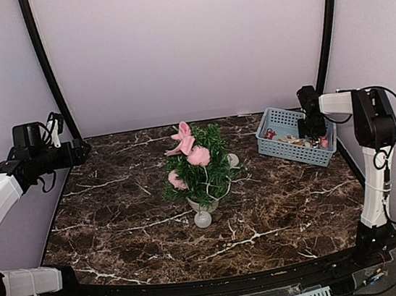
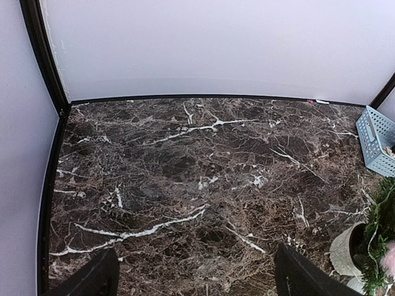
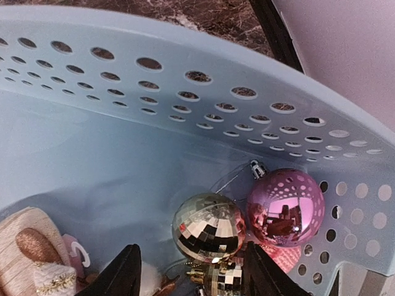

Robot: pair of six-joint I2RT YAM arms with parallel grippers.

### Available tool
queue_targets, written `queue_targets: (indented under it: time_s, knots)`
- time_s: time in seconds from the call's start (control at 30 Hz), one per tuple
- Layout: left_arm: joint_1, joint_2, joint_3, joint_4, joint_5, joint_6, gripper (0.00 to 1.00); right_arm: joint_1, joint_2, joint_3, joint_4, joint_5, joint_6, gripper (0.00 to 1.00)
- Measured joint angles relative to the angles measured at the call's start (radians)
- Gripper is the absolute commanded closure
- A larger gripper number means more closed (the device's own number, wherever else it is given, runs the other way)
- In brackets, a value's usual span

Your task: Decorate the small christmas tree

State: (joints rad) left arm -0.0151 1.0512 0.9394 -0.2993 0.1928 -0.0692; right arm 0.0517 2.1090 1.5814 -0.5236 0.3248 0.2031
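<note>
I am logging the small christmas tree (image 1: 207, 158) part-decorated, baubles (image 3: 207, 228) waiting in the basket (image 1: 290, 152) upper right; left gripper (image 2: 196, 271) released, right gripper (image 3: 192, 271) grip indeterminate.

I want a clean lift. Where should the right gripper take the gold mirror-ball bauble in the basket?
Probably across the round middle of the gold mirror-ball bauble, from straight above: it lies on the blue basket floor, the right gripper stands open astride it, and the pink bauble crowds one side.
</note>
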Motion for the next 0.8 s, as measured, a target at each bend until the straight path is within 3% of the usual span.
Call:
queue_targets:
  time_s: [0.2, 0.47, 0.67, 0.8]
  knots:
    - [0.0, 0.0, 0.0, 0.005, 0.0, 0.004, 0.11, -0.01, 0.043, 0.012, 0.005, 0.014, -0.01, 0.46]
    - [0.0, 0.0, 0.0, 0.006, 0.0, 0.006, 0.11, -0.022, 0.061, 0.027, 0.018, 0.021, -0.018, 0.63]
    - [0.0, 0.001, 0.0, 0.006, -0.001, 0.006, 0.11, -0.022, 0.042, 0.015, 0.03, 0.02, -0.018, 0.64]
    - [0.0, 0.001, -0.007, 0.013, -0.003, 0.006, 0.11, -0.022, -0.058, -0.03, 0.024, 0.007, -0.015, 0.64]
